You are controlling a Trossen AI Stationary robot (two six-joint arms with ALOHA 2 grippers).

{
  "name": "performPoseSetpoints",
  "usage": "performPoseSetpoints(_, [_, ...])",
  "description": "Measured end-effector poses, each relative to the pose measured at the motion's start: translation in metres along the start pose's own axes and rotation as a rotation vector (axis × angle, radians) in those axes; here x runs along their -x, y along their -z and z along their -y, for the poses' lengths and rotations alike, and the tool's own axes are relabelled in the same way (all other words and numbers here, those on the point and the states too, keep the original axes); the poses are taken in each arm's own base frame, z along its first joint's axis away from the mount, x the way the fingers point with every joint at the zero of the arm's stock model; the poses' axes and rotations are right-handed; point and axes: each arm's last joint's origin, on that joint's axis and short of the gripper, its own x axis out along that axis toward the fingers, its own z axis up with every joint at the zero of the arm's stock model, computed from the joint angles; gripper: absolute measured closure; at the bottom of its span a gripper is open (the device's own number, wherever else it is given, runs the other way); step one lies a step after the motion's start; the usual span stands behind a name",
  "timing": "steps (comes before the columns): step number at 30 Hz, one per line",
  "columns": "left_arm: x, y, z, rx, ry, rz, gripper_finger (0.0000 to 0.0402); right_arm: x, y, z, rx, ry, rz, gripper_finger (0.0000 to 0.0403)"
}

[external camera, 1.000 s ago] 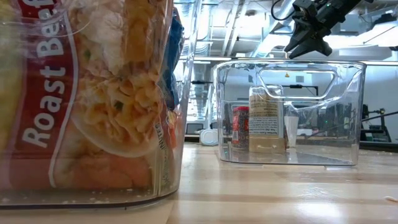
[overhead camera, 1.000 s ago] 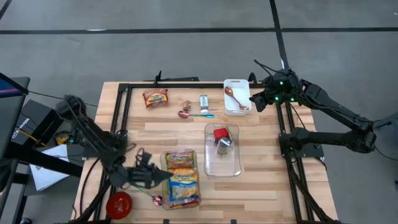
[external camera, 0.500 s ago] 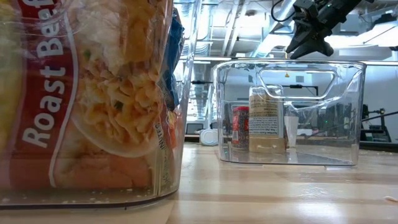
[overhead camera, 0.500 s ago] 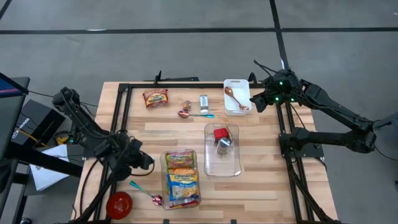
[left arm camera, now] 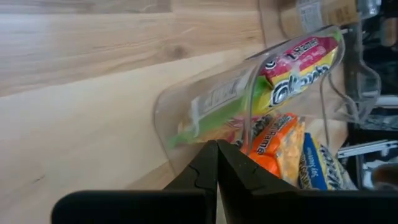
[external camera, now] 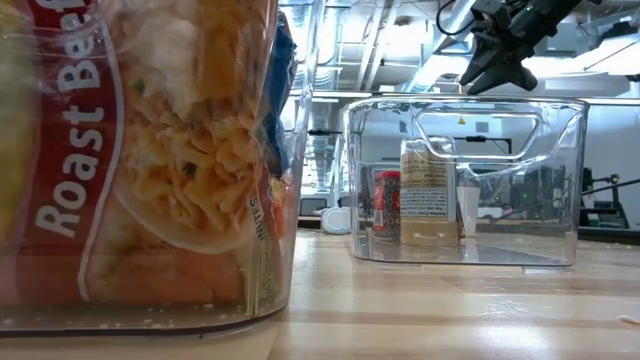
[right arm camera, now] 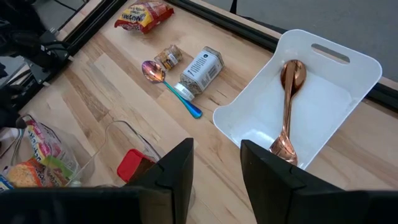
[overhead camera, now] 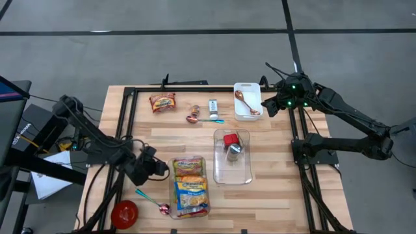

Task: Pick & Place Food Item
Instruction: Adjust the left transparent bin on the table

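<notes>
Beside the near-left wall of the clear noodle bin (overhead camera: 190, 187), the left gripper (overhead camera: 158, 168) sits low over the table (overhead camera: 273, 195), fingers (left arm camera: 211, 168) pressed together with nothing between them; the left wrist view has the tips right at the bin's curved wall, though contact cannot be confirmed. Inside that bin lie the noodle packets (overhead camera: 190, 185), stacked flat, orange and yellow wrappers showing through the plastic (left arm camera: 292, 124). Just in front of the gripper, toward the table's front edge, a teal-handled spoon (overhead camera: 151, 200) lies loose, with a red bowl (overhead camera: 124, 213) beyond it. To the gripper's far side stands a second clear bin (overhead camera: 233, 157) holding a red-lidded jar (overhead camera: 230, 139) and a metal-lidded jar (overhead camera: 233, 151). Right gripper (overhead camera: 268, 105) hangs raised beside the white tray (overhead camera: 247, 112), jaws partly spread and empty; a copper spoon (right arm camera: 287, 109) rests in the tray. Farther along the back row: spice jar (right arm camera: 201, 70), small jar (right arm camera: 168, 56), another spoon (right arm camera: 169, 86), and one noodle packet (overhead camera: 162, 102) still on the table.
</notes>
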Motion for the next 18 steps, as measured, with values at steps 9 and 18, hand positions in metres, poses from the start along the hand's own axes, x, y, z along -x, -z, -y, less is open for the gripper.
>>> performPoseSetpoints(9, [-0.0096, -0.0043, 0.001, -0.004, 0.053, 0.013, 0.0401, 0.0, 0.0003, 0.0001, 0.0, 0.001, -0.003, 0.0276])
performPoseSetpoints(18, [-0.0024, -0.0072, 0.0025, -0.075, 0.071, -0.012, 0.0401, 0.0, 0.0008, 0.0003, -0.001, 0.003, -0.008, 0.0276])
